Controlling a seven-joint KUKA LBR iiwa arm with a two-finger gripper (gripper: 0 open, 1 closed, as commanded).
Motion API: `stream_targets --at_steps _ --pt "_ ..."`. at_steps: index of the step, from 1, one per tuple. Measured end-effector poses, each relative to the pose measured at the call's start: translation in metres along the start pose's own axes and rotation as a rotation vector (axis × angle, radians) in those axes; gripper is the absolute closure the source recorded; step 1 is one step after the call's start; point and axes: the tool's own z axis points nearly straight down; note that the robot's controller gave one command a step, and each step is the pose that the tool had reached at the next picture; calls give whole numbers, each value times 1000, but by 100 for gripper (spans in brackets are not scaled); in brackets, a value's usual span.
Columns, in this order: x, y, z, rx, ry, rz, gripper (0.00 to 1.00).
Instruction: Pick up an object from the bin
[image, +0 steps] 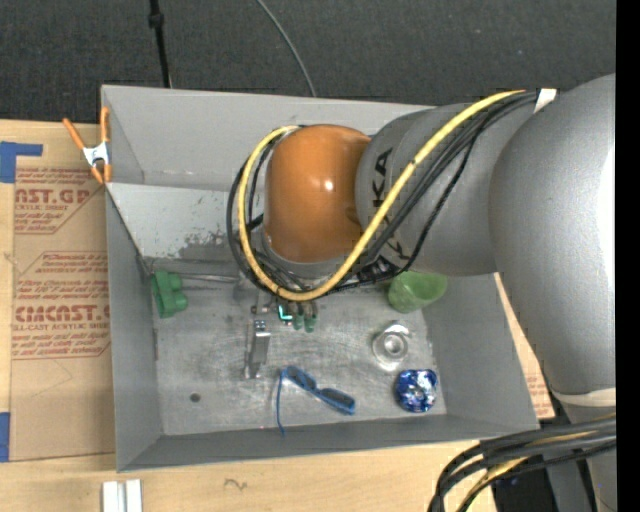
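The arm's orange-capped wrist hangs over the middle of the grey metal bin (130, 330), its gripper (256, 365) down at the bare floor with nothing seen in its grasp; whether its jaws are spread or pressed together cannot be told. Nearest, just beside it toward the front wall, lies a pair of blue sunglasses with a thin temple arm sticking out. A dark green plastic block (168, 295), a pale green round piece (416, 290), a clear round cap (390, 343) and a crumpled blue foil ball (416, 390) lie apart.
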Motion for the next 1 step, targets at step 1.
stream_targets --at_steps 1 --pt "54 -37 34 2 2 28 0"
